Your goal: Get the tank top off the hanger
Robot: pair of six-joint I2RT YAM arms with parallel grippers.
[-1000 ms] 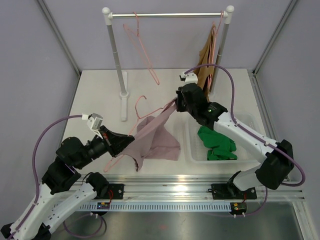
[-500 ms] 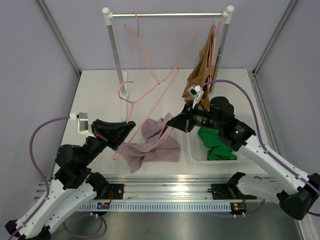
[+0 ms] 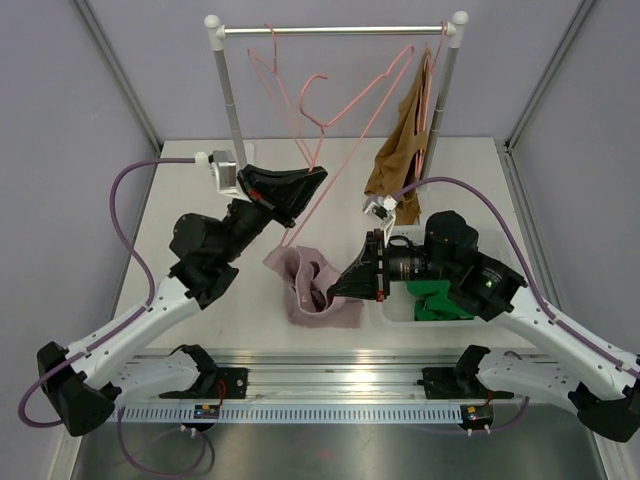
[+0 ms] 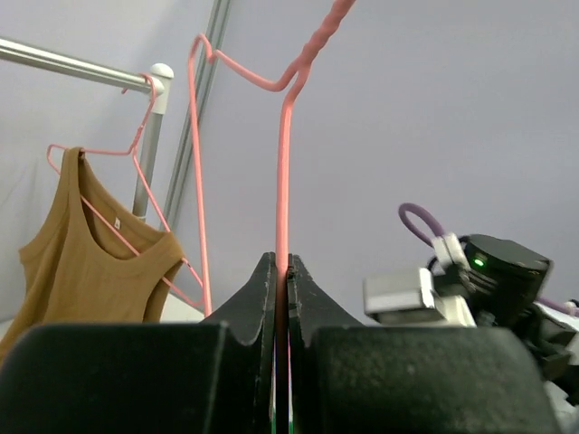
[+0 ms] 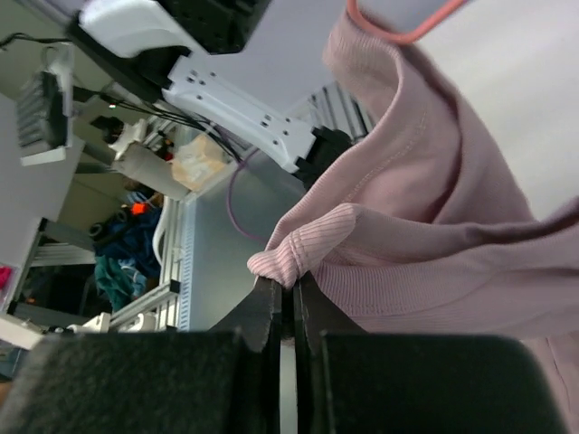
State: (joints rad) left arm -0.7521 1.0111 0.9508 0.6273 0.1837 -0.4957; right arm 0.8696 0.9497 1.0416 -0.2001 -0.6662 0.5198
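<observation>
Pale lilac walls close in a white table point(image 3: 190, 200), with a clothes rail point(image 3: 340, 30) standing across its far end. From above, the left gripper point(image 3: 318, 175) sits just in front of the rail and below it, clamped tight on the wire of a pink hanger point(image 3: 361, 125) that slants up toward the rail's right post. The left wrist camera shows this grip plainly: the jaws are pressed together on the thin wire point(image 4: 282, 181), which rises straight from the left gripper point(image 4: 282, 262) and then bends. That view also shows a brown top point(image 4: 86, 262) on its own hanger at the right end of the rail, which the overhead view shows as a hanging strip point(image 3: 395, 160). The pink tank top point(image 3: 320, 295) hangs bunched above the table well in front of the rail, still caught on the hanger's lower end. The right gripper point(image 3: 335, 290) meets its right side. Only the right wrist camera shows how: the right gripper point(image 5: 291, 285) is nipped shut on a ribbed edge of the fabric point(image 5: 434, 226). Right of the tank top, a clear bin point(image 3: 400, 315) holds a green cloth point(image 3: 435, 295).
</observation>
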